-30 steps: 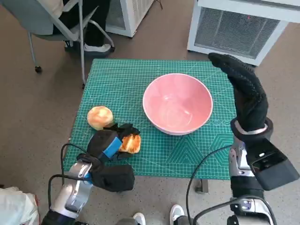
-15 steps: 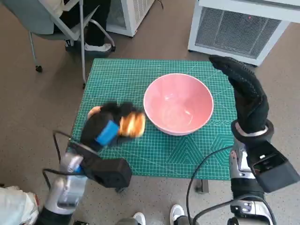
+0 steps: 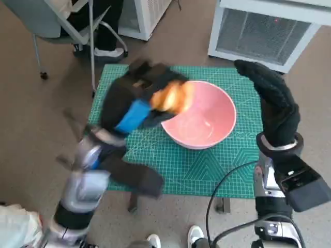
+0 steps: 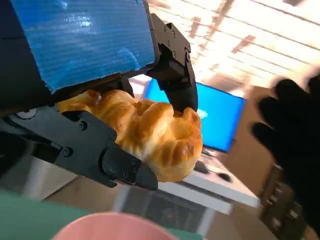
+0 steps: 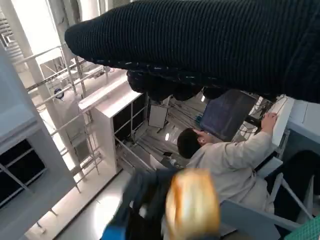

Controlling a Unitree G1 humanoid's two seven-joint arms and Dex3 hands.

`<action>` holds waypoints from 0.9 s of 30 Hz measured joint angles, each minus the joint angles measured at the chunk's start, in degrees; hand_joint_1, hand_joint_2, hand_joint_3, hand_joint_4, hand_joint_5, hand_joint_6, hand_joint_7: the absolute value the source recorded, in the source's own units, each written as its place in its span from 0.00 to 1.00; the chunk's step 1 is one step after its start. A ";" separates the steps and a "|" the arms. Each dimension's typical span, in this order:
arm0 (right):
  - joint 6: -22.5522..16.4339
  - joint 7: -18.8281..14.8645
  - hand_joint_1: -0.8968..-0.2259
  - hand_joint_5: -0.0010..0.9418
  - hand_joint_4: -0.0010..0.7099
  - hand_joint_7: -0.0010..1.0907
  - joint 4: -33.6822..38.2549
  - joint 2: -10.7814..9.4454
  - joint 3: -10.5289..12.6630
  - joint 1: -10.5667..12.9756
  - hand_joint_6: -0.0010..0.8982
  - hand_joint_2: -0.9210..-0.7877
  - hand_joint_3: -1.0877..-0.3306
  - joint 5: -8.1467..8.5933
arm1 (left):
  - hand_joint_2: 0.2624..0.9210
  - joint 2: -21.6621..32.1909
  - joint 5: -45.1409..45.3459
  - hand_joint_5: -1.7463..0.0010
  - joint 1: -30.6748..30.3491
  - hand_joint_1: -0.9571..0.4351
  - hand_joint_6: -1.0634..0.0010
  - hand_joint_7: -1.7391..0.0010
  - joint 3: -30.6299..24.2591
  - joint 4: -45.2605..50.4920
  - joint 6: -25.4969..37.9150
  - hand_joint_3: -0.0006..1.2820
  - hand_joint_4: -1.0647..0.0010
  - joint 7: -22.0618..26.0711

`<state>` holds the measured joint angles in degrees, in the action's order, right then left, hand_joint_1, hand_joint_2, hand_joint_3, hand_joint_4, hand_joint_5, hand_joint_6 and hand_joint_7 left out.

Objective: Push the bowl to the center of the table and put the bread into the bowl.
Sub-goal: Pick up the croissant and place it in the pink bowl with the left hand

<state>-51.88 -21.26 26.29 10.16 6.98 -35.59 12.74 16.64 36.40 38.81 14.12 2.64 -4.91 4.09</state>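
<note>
One tabletop (image 3: 207,175), covered by a green cutting mat, fills the middle of the head view, and on it, a little toward three o'clock of the centre, sits the pink bowl (image 3: 207,121), upright and with nothing in it. Beyond the tabletop at one o'clock stands a white unit with a grille (image 3: 269,31); at eleven o'clock a grey chair (image 3: 62,23) and a person's shoe (image 3: 106,52) rest on the floor.

The left hand (image 3: 135,101), blurred in the head view, hangs above the tabletop at about ten o'clock of the bowl, its blue-taped back uppermost. It grips the bread (image 3: 173,96), a golden croissant-like piece, which hangs in the air over the bowl's rim at its ten o'clock edge, clear of the bowl's floor. The left wrist view shows the hold plainly: black fingers (image 4: 100,150) clamp the bread (image 4: 150,137) from both sides, with the pink rim (image 4: 107,227) just below.

The right hand (image 3: 271,101), in its black glove, is held high in the air at three o'clock of the bowl, fingers straight and held together, holding nothing; it does not touch the bowl. In the right wrist view the glove (image 5: 210,40) crosses the picture, with the blurred bread (image 5: 192,202) and a seated person (image 5: 220,160) behind.
</note>
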 measured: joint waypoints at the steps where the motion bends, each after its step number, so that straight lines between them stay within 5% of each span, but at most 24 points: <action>1: 0.00 0.02 0.44 0.00 0.39 0.65 -0.13 0.03 0.05 0.05 0.00 0.00 0.39 0.00 | 1.00 -0.15 0.12 0.35 1.46 0.69 0.42 0.31 0.56 -1.94 -0.70 0.05 0.35 -0.21; 10: -0.01 0.63 0.44 0.00 0.39 0.65 -1.42 0.10 0.19 0.81 0.00 0.00 0.39 -0.06 | 1.00 -2.25 0.88 0.34 9.92 0.69 0.47 0.27 5.12 -19.73 -5.04 0.08 0.38 -0.43; 13: 0.00 0.90 0.44 0.00 0.39 0.65 -1.73 0.12 0.26 1.03 0.00 0.00 0.38 -0.16 | 1.00 -3.15 0.62 0.29 11.60 0.69 0.53 0.23 6.11 -25.44 -5.57 0.14 0.47 0.65; 15: 0.00 1.09 0.44 0.00 0.39 0.65 -2.04 0.12 0.31 1.19 0.00 0.00 0.38 -0.47 | 1.00 -3.56 -0.07 0.51 12.71 0.54 0.58 0.17 6.72 -29.08 -5.59 0.20 0.57 2.68; 20: 0.00 1.90 0.44 0.00 0.39 0.66 -2.56 0.13 0.51 1.57 0.00 0.00 0.38 -1.40 | 1.00 -3.45 -0.79 0.91 15.77 0.41 0.79 0.64 9.24 -36.56 -5.05 0.13 0.77 11.27; 27: -0.01 3.21 0.45 0.00 0.39 0.66 -3.38 0.12 0.59 2.36 0.00 0.00 0.38 -2.12 | 1.00 -3.34 -1.60 0.99 19.10 0.35 0.92 0.78 11.11 -41.51 -3.33 0.10 0.93 21.81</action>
<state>-51.89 -18.06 22.91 10.28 7.57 -33.23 10.62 13.31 34.80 57.90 25.23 -38.87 -8.24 25.90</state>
